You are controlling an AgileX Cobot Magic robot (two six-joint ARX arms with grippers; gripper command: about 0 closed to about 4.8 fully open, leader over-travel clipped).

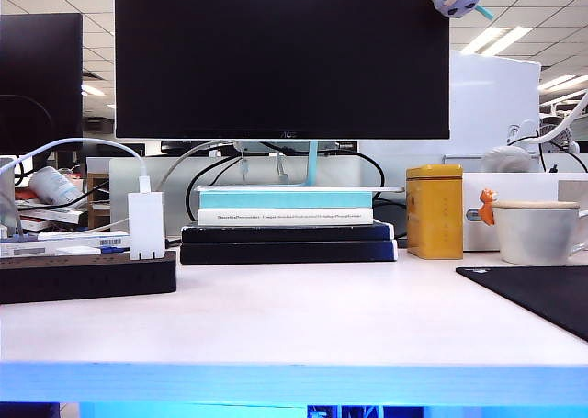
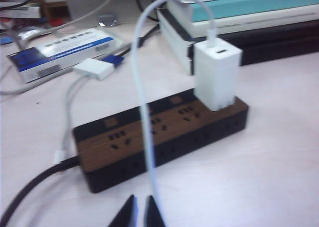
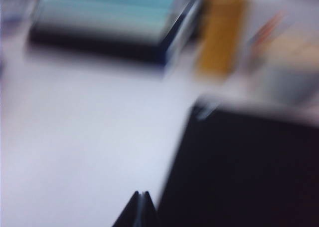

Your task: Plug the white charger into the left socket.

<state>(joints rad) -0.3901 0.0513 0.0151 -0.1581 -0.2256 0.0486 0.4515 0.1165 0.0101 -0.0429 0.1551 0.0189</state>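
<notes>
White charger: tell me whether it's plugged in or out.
Plugged in: the white charger stands upright on the power strip, seated at one end.

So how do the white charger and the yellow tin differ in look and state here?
The white charger is plain white with a cable running from its top; the yellow tin is yellow, lidded and cable-free. The charger stands plugged into the black power strip at the left; the tin sits directly on the table, right of the books. Both stand upright.

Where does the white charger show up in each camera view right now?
Exterior view: white charger stands upright on the power strip, far left.
Left wrist view: charger upright at the strip's end nearest the books.
Right wrist view: not in it.
Shared landmark: stack of books.
</notes>
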